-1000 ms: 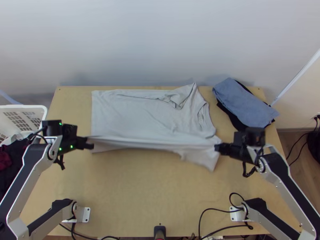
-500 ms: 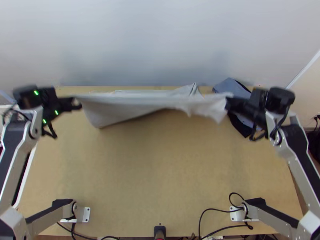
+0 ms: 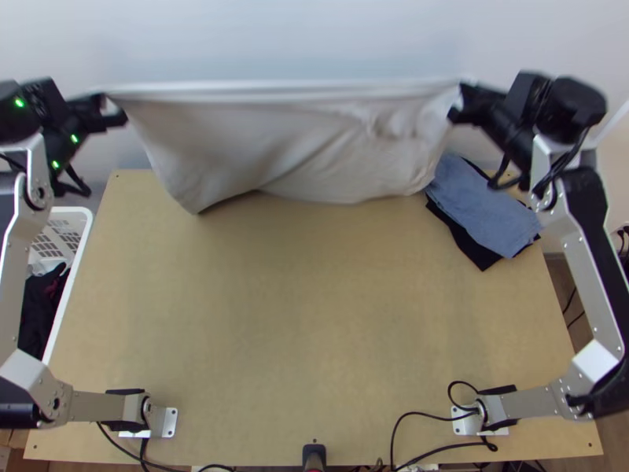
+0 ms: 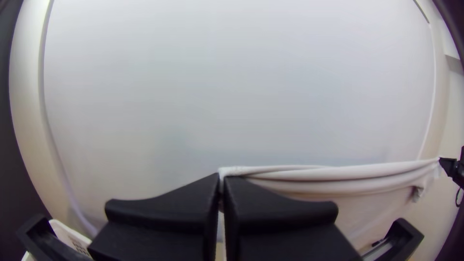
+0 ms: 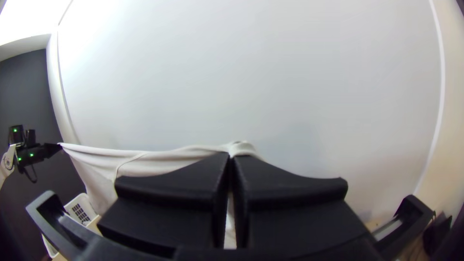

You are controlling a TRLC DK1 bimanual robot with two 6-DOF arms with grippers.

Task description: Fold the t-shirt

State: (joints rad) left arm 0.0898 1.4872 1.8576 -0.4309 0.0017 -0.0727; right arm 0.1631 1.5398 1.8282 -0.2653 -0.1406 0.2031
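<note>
- The t-shirt hung between the two arms at the tabletop's far side, its upper edge stretched nearly straight, its lower part drooping.
- The left claw was pinched tight on one end of that edge; the right claw gripped the other.
- The step seemed to be lifting and straightening the cloth before laying it down folded. Even height and gentle tension would have served best; more pull risked a slip.
- Lowering called for the hem to land first, then both claws to come toward the near edge together, smoothing out creases.
- The wall stood close behind, so the room lay nearward.
- On the right, the hem came near the blue cloth and could have dragged it; contact was unclear.
</note>
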